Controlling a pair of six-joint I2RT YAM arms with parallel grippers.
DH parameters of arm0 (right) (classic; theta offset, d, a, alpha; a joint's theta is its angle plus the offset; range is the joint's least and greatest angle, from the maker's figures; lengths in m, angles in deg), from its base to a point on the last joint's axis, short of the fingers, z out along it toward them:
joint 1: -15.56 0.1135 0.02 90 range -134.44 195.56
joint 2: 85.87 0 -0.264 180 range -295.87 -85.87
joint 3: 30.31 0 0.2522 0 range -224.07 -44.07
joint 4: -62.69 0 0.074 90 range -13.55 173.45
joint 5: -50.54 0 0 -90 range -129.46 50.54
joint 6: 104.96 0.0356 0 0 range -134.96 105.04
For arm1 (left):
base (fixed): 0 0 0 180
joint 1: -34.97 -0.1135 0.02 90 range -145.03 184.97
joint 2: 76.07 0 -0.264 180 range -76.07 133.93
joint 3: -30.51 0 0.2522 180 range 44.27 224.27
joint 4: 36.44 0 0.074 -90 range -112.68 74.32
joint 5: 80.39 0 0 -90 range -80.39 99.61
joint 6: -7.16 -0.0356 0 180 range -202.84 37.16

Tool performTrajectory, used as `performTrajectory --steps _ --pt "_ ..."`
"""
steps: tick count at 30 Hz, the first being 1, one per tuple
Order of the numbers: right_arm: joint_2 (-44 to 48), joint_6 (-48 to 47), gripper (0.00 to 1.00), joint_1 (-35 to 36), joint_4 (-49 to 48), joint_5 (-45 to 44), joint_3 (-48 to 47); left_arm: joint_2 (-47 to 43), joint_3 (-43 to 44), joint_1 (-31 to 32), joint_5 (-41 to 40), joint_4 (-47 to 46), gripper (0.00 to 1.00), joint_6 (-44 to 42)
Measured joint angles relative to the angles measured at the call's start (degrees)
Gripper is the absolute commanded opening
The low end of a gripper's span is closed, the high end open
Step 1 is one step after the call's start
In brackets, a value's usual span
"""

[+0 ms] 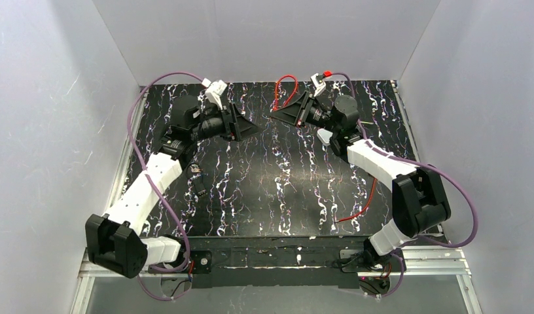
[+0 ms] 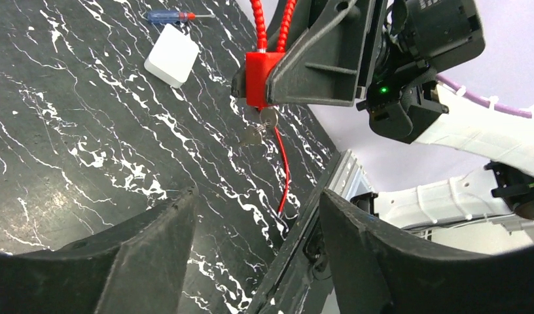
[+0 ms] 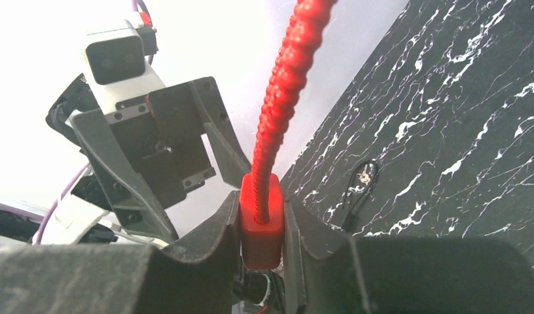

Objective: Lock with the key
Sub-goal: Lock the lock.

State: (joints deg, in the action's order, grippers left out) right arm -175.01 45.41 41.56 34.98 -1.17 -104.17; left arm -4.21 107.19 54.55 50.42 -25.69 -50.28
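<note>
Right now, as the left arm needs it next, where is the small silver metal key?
The small silver metal key hangs beneath the red cable padlock, which the right gripper clamps, upper centre of the left wrist view.

Quick tally from where I sit: 2 arms, the left arm (image 1: 146, 190) & right arm (image 1: 382, 163). 2 grippers, the left gripper (image 2: 258, 216) & right gripper (image 3: 260, 230). 1 red lock (image 2: 259, 78) w/ 1 red cable loop (image 2: 272, 23). 2 silver keys (image 2: 263, 125) under it. 1 white block (image 2: 171, 55). 1 screwdriver (image 2: 173, 16), blue handle. 1 thin red wire (image 2: 285, 173). 1 small black cord bundle (image 3: 359, 184). 1 marbled table (image 2: 68, 131).
</note>
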Motion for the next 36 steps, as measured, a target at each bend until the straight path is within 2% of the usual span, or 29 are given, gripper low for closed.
performTrajectory --steps 4,17,28,31,36 --pt "-0.48 2.93 0.01 0.04 -1.70 -1.17 0.13 2.89 1.76 1.28 -0.51 0.02 0.52 0.18" --pt "-0.48 5.54 0.01 1.82 -4.19 -2.60 1.03 8.26 8.47 4.13 -0.62 -1.30 0.47 -0.76" --pt "-0.48 6.41 0.01 1.88 -5.60 -3.30 1.09 9.68 8.50 5.42 -0.49 -1.22 0.37 -1.69" --pt "-0.48 6.89 0.01 1.90 -6.04 -3.41 1.11 9.85 8.50 5.46 -0.53 -1.22 0.31 -1.69" --pt "-0.48 7.09 0.01 1.95 -6.69 -3.47 1.44 10.30 8.50 5.46 -0.66 -1.24 0.12 -1.17"
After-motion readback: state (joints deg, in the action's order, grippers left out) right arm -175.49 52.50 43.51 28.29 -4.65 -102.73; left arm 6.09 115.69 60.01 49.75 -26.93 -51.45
